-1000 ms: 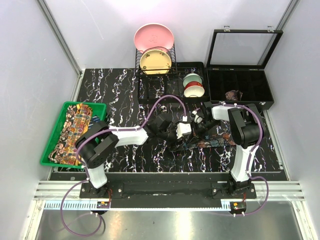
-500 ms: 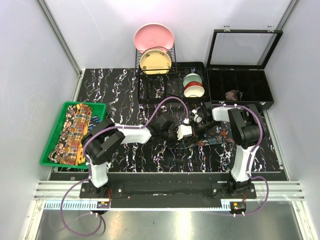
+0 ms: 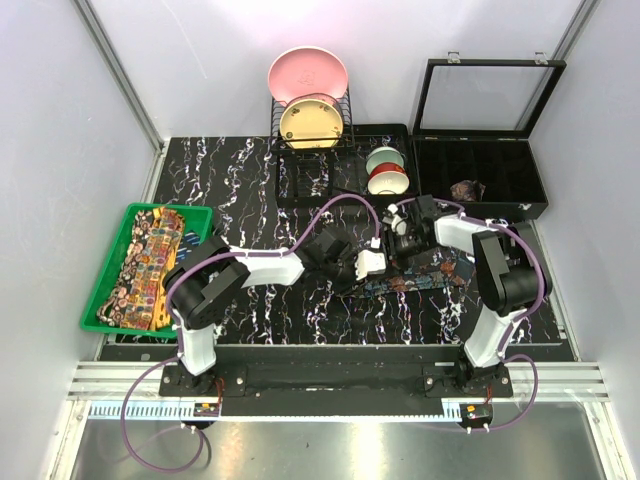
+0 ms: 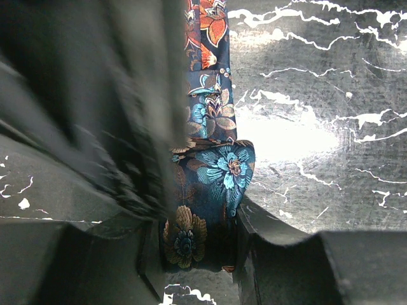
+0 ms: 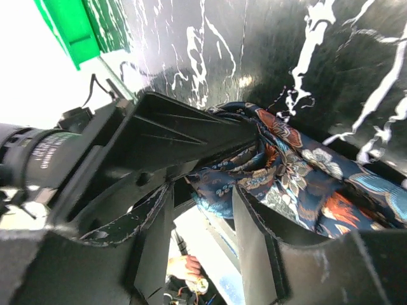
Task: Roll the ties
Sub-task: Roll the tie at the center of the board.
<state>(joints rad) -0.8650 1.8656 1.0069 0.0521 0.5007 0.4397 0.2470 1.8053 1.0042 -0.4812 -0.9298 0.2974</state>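
Observation:
A dark blue tie with blue and reddish flowers lies across the marble table in front of the right arm. My left gripper is shut on its folded left end; the left wrist view shows the tie pinched between the two fingers. My right gripper hovers just behind, open. In the right wrist view the bunched tie hangs at its fingertips, beside the left gripper's black body. More paisley ties lie in the green tray. A brownish rolled tie sits in the black box.
A dish rack with pink and yellow plates stands at the back. Stacked bowls sit on a black tray close behind the grippers. The black box's glass lid stands open at the back right. Both arms' cables loop over the table's middle.
My right gripper has opened and let go of the tie, drawing slightly back and left. My left gripper has closed on the tie's folded end and holds it there.

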